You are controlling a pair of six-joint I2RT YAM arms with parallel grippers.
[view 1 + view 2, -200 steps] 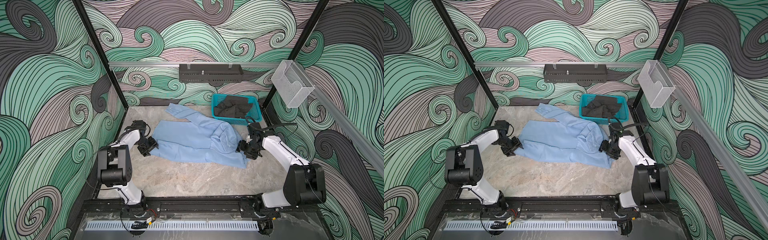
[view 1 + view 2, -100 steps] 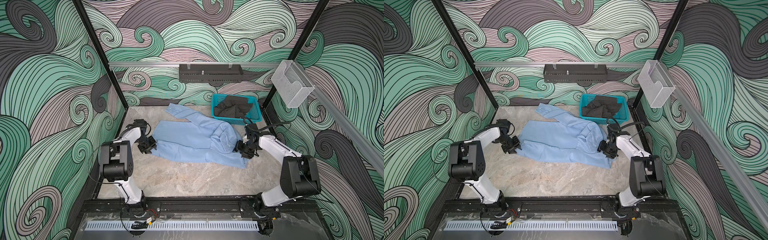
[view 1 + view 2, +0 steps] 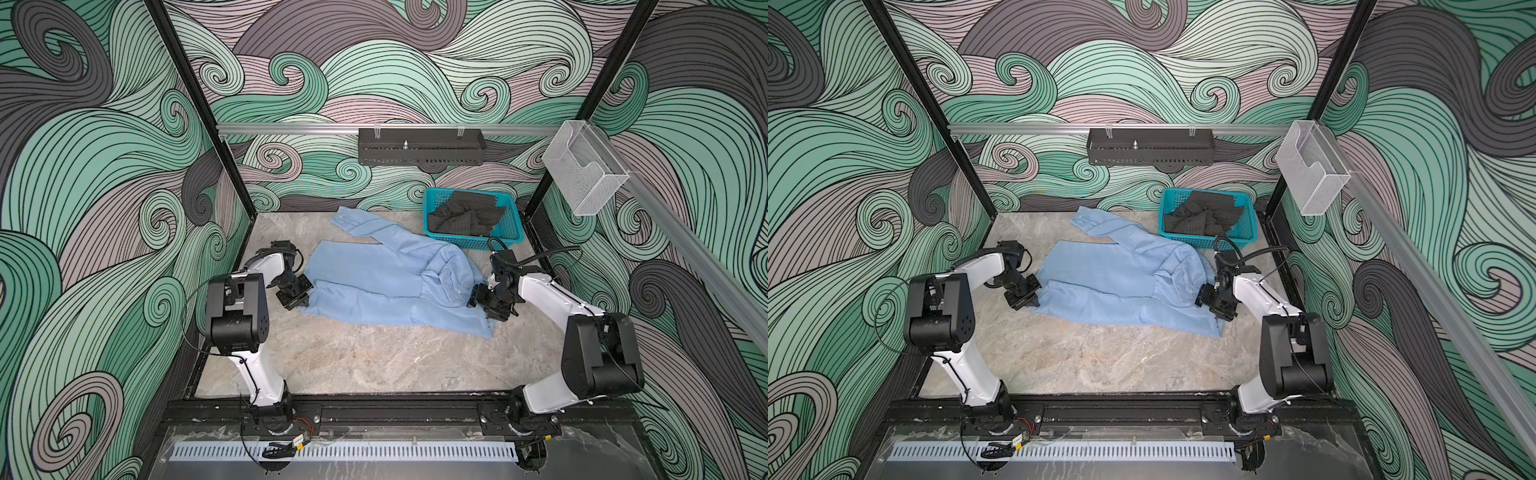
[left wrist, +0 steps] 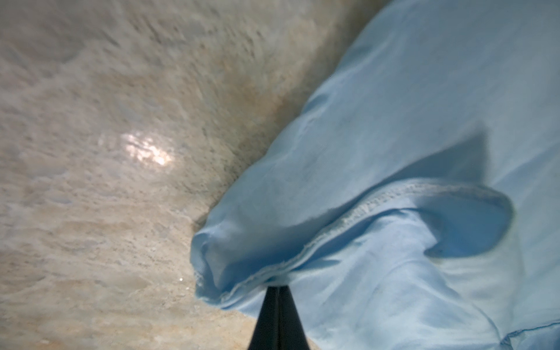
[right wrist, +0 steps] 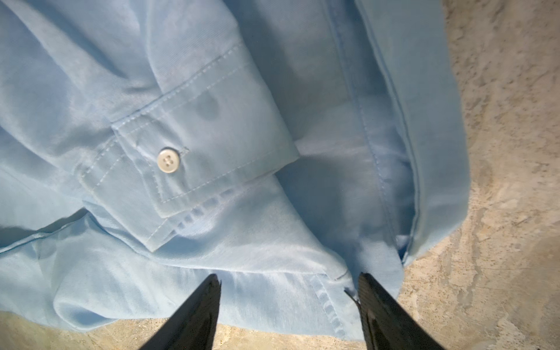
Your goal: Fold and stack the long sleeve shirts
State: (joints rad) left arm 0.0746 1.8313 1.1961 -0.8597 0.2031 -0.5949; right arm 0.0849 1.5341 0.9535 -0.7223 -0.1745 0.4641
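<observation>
**Left gripper [image 3: 300, 300] pinched on shirt edge; right gripper [image 3: 482, 300] not yet closed**

Finding: in the left wrist view the left gripper's jaws meet with no gap, and the stitched hem of the light blue shirt [image 3: 386, 278] is bunched at their tips. The right gripper stands wide. Its fingertips [image 5: 197, 309] straddle the shirt's opposite edge without pinching it, and a buttoned cuff [image 5: 212, 145] lies on the cloth just beyond.

Location: the shirt lies spread and rumpled on the marble table [image 3: 374, 361], with one sleeve trailing toward the back wall. It is near the teal basket [image 3: 429, 216], which holds a dark garment [image 3: 469, 214]. No fold is made and no stack is begun.

Assessment: the step in hand appears to be taking hold of both ends so as to lift and flatten the shirt. The next move calls for the right gripper to close on one firm edge, followed by a matched lift by both arms. The thin cloth may slip or gather double.
</observation>
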